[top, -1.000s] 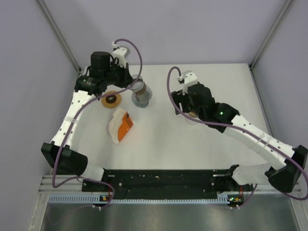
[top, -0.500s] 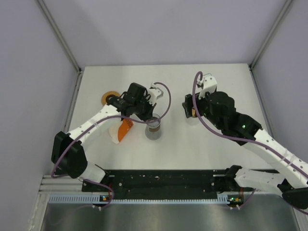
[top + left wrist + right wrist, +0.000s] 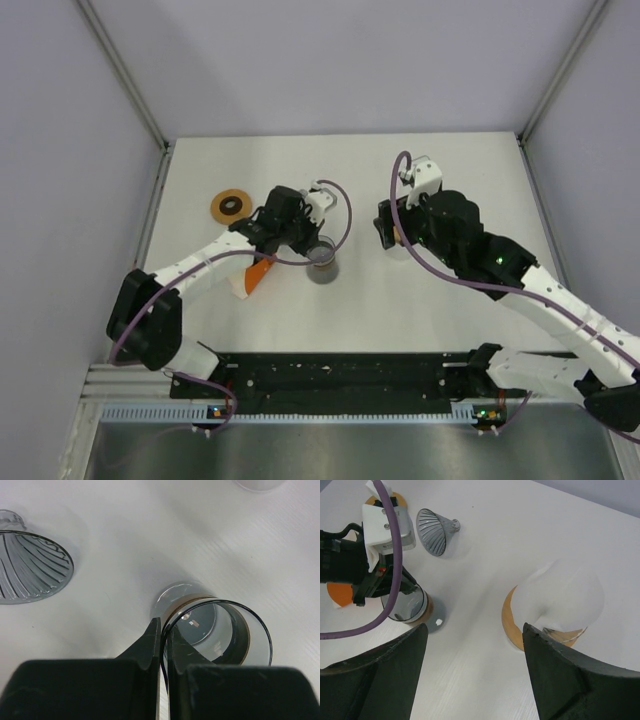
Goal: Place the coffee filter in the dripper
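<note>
**White paper coffee filter [image 3: 560,600] sits below the released right gripper [image 3: 474,628]**

Top view: on the white desk [image 3: 450,160], a flat brown wooden ring [image 3: 231,206] lies at the back left, apart from the rest. An orange-and-white packet [image 3: 260,271] is half hidden under the left arm. The left gripper [image 3: 316,248] holds a clear glass beaker with a cork-coloured band [image 3: 323,270] at mid-desk. A second ago that arm stood back by the ring. Half a second ago it was already about where it is now.

Left wrist view: the gripper is clenched on the beaker's rim, with the glass wall between its fingers. Nothing shows inside the beaker. A ribbed smoky glass cone [image 3: 30,570] lies on its side, apart from the beaker.

Right wrist view: the fingers stand wide apart and grasp nothing. The filter sits open in what looks like a glass dripper on a round wooden base [image 3: 512,622].
</note>
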`<state>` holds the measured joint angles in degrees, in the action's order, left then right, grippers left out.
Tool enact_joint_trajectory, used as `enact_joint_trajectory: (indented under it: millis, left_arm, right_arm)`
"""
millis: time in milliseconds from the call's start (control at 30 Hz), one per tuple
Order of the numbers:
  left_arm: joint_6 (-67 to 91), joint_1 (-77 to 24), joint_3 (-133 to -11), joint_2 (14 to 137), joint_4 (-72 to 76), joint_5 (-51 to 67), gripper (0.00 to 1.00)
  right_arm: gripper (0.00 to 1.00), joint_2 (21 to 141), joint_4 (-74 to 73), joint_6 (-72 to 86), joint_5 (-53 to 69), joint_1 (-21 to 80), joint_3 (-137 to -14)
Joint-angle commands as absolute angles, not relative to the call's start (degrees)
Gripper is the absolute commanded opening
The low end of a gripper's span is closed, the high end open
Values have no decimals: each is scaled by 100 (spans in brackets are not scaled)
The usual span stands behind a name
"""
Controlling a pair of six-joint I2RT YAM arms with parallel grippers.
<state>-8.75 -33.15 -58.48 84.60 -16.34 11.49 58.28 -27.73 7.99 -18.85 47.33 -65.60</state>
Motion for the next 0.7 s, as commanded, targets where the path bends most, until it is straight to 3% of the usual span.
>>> enact_joint_trajectory:
  millis: [0,200,333,567,667]
  left_arm:
    - [-941,-3314,-5993,8621,-1080,748,0]
    - [-879,-3322,-6635,9193,-1643,869,0]
    - [-967,-3313,-6864,9378,-1915,975,18]
    - [-1142,-3261,-7320,9176,-2451,1273,63]
    - [-1020,-3016,-7794,8966,-2838,1712,70]
  right_arm:
    - [77,5897,-2663,747,-1731,4693,-6618]
    - [77,5889,-2672,747,-1723,4693,-6583]
    - [77,5853,-2725,738,-1723,4693,-6548]
    - [77,5854,-2742,703,-1723,4693,-6513]
    - [77,5862,-2742,703,-1705,4693,-6504]
